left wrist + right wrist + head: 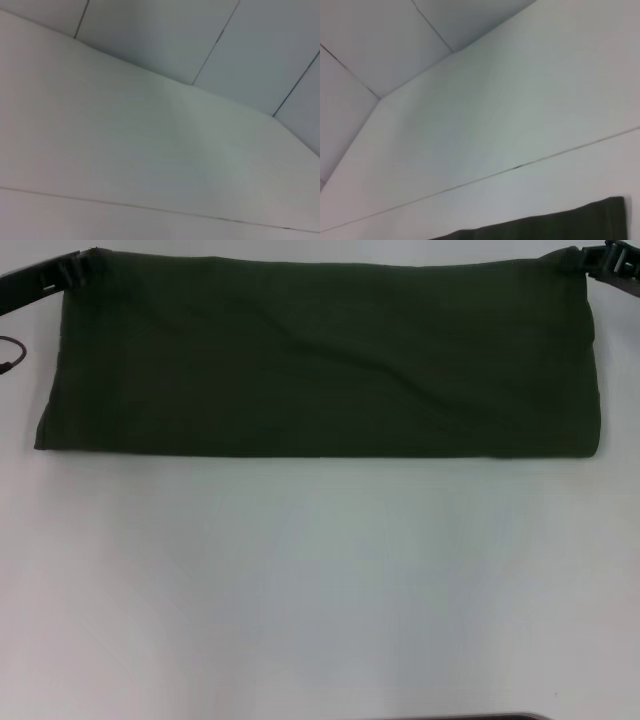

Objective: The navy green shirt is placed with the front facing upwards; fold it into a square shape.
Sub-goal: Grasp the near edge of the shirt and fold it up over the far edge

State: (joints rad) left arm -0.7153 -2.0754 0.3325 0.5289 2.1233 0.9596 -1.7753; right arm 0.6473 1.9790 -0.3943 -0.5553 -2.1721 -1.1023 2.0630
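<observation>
From the head, the green shirt (320, 355) lies as a wide folded band across the far part of the white table (320, 590), from ten o'clock to two o'clock, plain side up with soft creases. The left claw (62, 272) sits at the shirt's far left corner, the right claw (598, 262) at its far right corner; both touch the cloth, but I cannot tell how wide either stands.

The left wrist shows only bare table (150, 160) and floor tiles (200, 35).

The right wrist alone catches a shirt edge (555, 227) on the table (495, 125).
</observation>
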